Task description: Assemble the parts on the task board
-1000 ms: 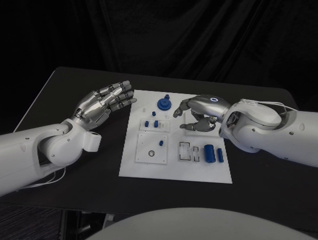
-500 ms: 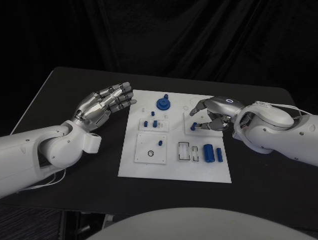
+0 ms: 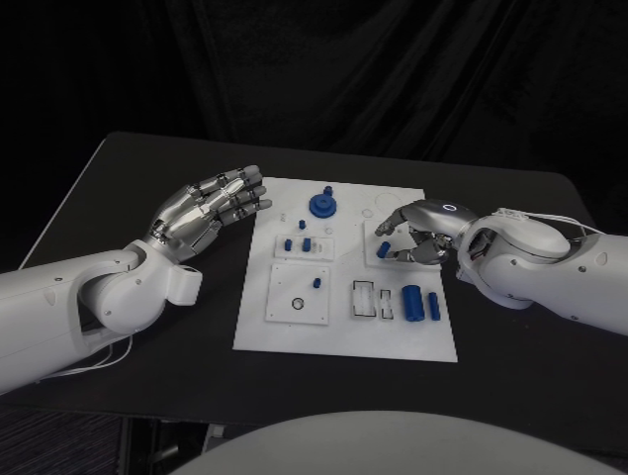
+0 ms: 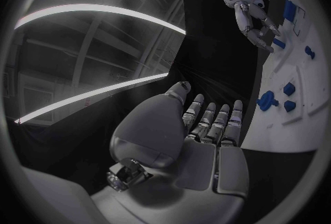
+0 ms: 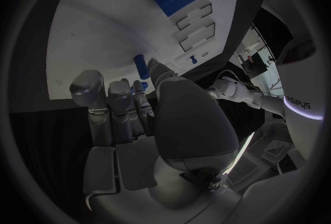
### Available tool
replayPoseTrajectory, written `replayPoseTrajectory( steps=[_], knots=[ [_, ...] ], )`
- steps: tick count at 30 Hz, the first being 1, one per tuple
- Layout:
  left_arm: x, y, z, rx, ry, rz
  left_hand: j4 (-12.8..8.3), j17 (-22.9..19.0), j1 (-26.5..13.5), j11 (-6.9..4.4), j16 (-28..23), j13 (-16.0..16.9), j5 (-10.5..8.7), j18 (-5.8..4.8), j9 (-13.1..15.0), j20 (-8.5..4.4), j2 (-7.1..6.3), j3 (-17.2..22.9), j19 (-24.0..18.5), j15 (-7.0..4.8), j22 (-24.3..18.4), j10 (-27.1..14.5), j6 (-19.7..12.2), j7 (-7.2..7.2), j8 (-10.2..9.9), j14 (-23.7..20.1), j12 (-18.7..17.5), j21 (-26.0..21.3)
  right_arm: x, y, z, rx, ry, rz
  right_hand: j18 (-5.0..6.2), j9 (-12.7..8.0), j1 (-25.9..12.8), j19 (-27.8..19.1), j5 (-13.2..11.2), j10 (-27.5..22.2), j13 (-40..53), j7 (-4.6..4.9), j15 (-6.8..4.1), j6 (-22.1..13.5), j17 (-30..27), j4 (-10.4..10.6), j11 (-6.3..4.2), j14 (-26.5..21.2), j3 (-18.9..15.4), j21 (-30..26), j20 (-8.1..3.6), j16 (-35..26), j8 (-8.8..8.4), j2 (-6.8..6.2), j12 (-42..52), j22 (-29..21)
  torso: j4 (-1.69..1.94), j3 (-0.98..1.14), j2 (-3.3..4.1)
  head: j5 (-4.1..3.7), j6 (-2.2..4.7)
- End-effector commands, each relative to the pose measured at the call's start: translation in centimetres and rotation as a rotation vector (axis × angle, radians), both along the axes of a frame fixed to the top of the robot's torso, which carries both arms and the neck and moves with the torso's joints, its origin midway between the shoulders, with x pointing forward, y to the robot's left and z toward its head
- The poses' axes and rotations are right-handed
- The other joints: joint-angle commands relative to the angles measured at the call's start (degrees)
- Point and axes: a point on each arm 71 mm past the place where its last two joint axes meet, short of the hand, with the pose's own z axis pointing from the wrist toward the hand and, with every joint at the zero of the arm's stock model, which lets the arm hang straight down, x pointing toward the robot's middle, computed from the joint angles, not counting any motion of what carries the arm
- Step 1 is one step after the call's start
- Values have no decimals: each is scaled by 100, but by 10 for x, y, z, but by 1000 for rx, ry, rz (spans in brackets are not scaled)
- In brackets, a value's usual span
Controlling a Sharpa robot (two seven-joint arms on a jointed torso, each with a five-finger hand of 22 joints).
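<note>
Pegs: small blue plastic peg under my curled right hand, grip uncertain; rigid, light, slippery—pinch mid-shaft. Left hand open.

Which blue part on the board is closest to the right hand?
The small blue peg just below the right hand's fingertips; the other blue pieces lie farther off.

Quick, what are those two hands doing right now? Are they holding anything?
Left hand: open, fingers spread, holding nothing, beside the task board.
Right hand: fingers curled over the board near a small blue part; a grip cannot be told.
</note>
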Motion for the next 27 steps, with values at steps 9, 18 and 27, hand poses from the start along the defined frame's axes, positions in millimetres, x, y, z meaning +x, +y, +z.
replayPoseTrajectory(
  steps=[9,18,27],
  knots=[
    [-1,-2,0,-21,-7,-11,-17,7,-56,38,19,3,33,-42,-10,-2,-12,47,43,13,-6,-3,5,95,19,-13,15,13,0,4,-7,6,3,18,-77,-136,347,99,484,809,-184,343,-96,456,20,-232,-104,101,215,132,-90,67,92,95,-282,663,5,-4,-1,6,-1],
    [-1,-3,0,-22,-5,-14,-17,6,-57,39,14,3,33,-42,-10,-2,-11,49,38,13,-15,-3,4,95,19,-17,15,11,1,9,-8,12,-1,28,-86,-152,377,117,541,1159,-204,309,-124,757,47,-201,-137,128,480,184,-117,96,155,87,-505,678,3,-4,-3,11,-1],
    [0,-4,-1,-21,-3,-16,-18,6,-63,38,15,3,32,-42,-12,-2,-8,61,40,13,-13,-6,0,97,17,-20,14,11,3,9,-9,13,-6,26,-89,-160,399,129,485,1352,-205,287,-144,868,42,-184,-163,139,634,212,-138,97,159,60,-652,684,2,-2,-3,15,-1]
  ],
)
